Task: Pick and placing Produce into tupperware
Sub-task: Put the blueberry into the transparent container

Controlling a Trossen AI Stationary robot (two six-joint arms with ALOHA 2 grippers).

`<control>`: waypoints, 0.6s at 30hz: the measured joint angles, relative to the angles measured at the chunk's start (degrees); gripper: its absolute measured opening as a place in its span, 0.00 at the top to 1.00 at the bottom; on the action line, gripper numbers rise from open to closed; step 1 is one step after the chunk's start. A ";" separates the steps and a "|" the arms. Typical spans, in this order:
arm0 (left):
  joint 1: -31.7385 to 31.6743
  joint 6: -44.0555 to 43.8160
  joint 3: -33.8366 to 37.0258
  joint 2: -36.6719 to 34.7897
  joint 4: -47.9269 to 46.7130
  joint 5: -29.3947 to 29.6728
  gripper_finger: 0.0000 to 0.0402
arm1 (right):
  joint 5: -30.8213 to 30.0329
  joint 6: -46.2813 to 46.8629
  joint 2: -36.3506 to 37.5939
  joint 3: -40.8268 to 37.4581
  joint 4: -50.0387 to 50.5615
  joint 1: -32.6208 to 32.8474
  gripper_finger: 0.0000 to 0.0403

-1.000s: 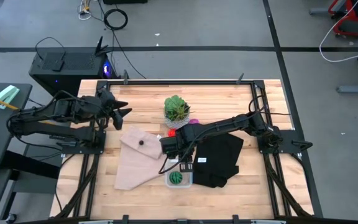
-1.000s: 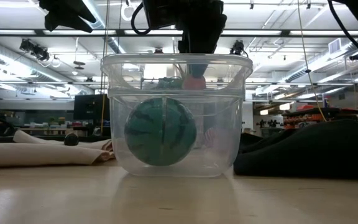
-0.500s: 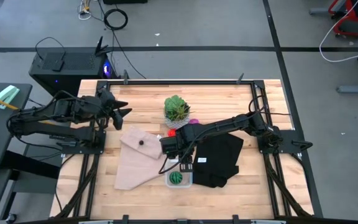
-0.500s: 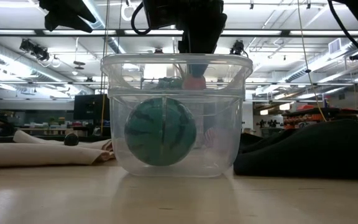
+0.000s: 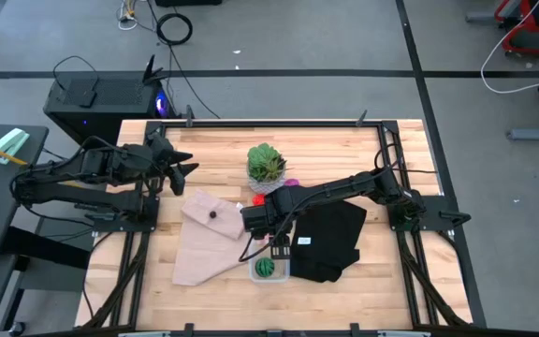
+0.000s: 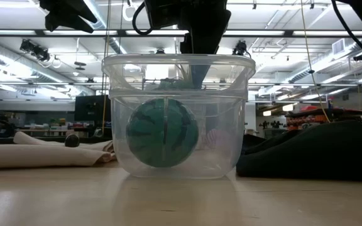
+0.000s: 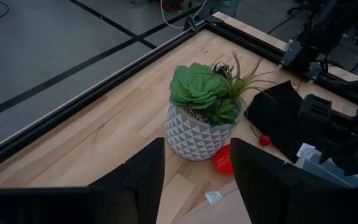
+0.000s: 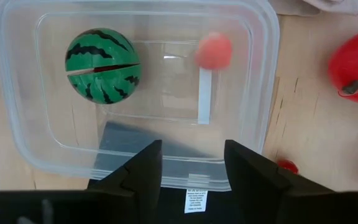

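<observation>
The clear tupperware stands on the table near its front edge. Inside it lies a dark green striped ball, also seen through the wall. A small pink-red piece shows blurred within the container's outline. My right gripper hangs open above the container, pointing down, with nothing between its fingers. A larger red piece lies on the table beside the container. My left gripper waits open at the table's far left, holding nothing.
A spiky green plant in a white pot stands at mid-table, with a magenta ball beside it. A tiny red piece lies near the black cloth. On the tan cloth, left of the container, rests a dark piece.
In the low view the pink-red piece showed between my right gripper's fingertips just below the container's rim; it is gone from there now and shows down in the container. Neither arm has moved.
</observation>
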State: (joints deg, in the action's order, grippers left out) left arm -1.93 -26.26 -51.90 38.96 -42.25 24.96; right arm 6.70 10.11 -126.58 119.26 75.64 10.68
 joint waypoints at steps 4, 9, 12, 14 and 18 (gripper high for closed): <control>0.00 -0.01 0.00 0.00 -0.01 0.01 0.53 | 0.00 0.01 0.00 0.00 0.01 0.00 0.56; 0.00 0.00 0.00 0.00 -0.01 -0.01 0.53 | 2.14 0.00 0.00 0.02 0.00 0.00 0.62; 0.00 -0.02 0.00 0.00 -0.01 -0.01 0.53 | 2.14 0.10 0.06 0.04 0.03 0.00 0.71; 0.00 -0.04 0.00 0.00 -0.01 0.00 0.53 | 2.14 0.04 0.45 0.04 0.08 -0.04 0.78; 0.02 -0.02 0.00 0.00 -0.02 -0.01 0.53 | 0.79 -1.10 1.51 0.15 -0.77 -0.39 0.92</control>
State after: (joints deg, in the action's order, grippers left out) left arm -1.91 -26.28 -51.90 38.96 -42.28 24.95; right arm 7.49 9.01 -125.07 119.42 74.87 10.29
